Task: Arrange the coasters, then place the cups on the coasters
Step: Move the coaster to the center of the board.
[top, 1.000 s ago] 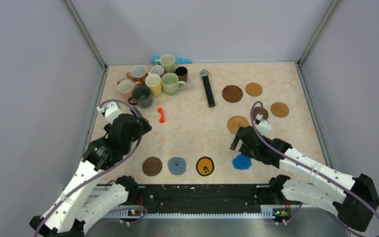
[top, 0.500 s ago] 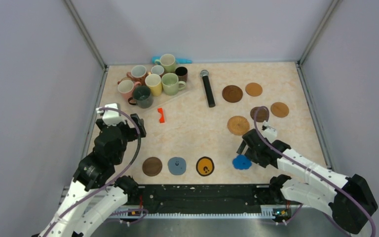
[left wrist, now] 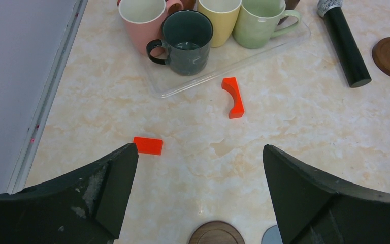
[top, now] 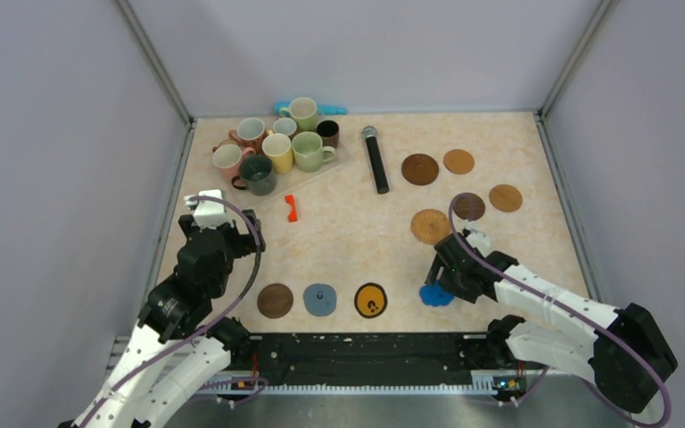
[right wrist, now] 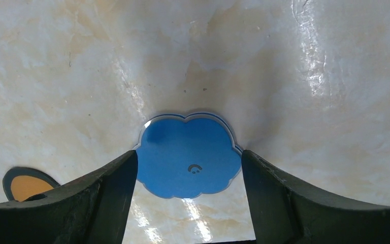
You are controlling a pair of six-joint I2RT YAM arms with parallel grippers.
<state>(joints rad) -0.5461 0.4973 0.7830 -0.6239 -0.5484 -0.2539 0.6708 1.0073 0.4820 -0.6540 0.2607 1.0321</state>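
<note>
Right tool [right wrist: 188, 163] sits open round the blue coaster [right wrist: 185, 152]; left tool [left wrist: 198, 168] wide, empty; next, pinch and line it up.

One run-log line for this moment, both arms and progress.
left gripper open, empty | right gripper astride blue scalloped coaster, contact unclear | four coasters in near row | cups clustered far left, none on coasters

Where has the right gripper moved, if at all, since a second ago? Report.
Yes: the right gripper moved toward the near edge, from beside the tan coaster to straddling the blue coaster.
</note>
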